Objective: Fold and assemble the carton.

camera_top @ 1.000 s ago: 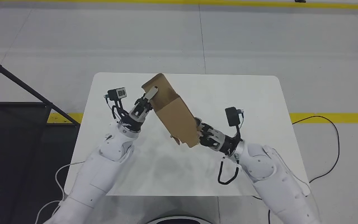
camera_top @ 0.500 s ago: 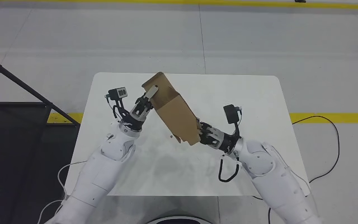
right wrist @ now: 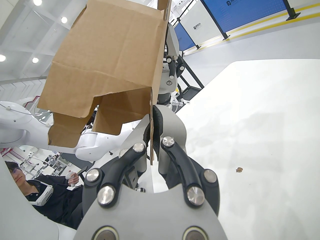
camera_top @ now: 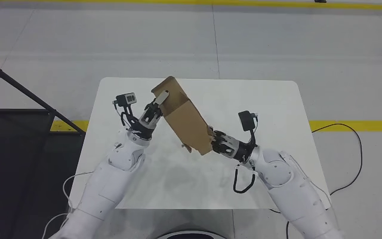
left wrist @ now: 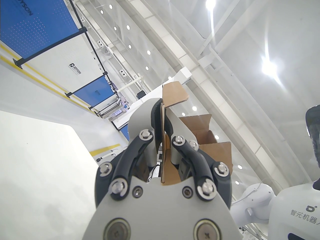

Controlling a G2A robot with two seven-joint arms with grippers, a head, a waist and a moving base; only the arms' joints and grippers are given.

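- Both grippers are closed on cardboard: the left gripper [camera_top: 160, 103] is clamped on the far, upper end of the carton [camera_top: 186, 122], the right gripper [camera_top: 210, 141] on a wall edge at its near, lower end.
- Between them the brown carton is held tilted over the white table [camera_top: 262, 107], partly opened into a tube, its end flaps unfolded.
- A small brown scrap [right wrist: 239, 169] is seen on the table near the right gripper.

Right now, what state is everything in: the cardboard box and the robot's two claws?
carton: held up between both grippers, partly opened, end flaps unfolded.
left gripper: shut on one end's edge of the carton.
right gripper: shut on the carton's other end.
brown scrap: lying loose on the table.
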